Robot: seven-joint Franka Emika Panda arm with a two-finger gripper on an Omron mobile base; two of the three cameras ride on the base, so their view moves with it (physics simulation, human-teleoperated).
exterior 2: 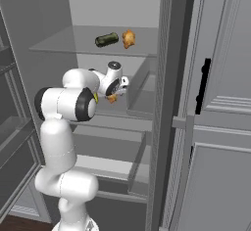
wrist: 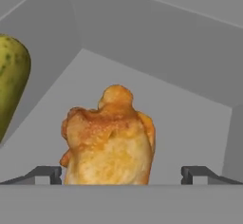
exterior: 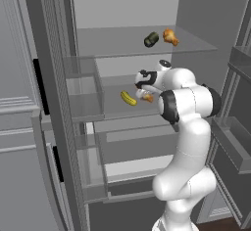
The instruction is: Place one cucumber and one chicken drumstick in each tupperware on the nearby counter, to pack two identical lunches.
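With the gripper (wrist: 121, 173) reaching into the fridge's middle shelf (exterior: 115, 108), I'm lining up on a chicken drumstick (wrist: 110, 140). Jaws are sitting wide, fingertips flanking it, nothing gripped yet. Yellowish cucumber (wrist: 12, 83) is lying just left on the same shelf. Dark cucumber (exterior: 151, 39) and second drumstick (exterior: 170, 36) are waiting side by side on the upper shelf (exterior: 108, 41). Grey fridge walls all round.

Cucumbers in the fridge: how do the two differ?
The dark green cucumber lies on the upper shelf beside a drumstick; the yellowish-green cucumber lies on the middle shelf, near the gripper. The upper one looks stubbier. Both are small, oblong, lying flat.
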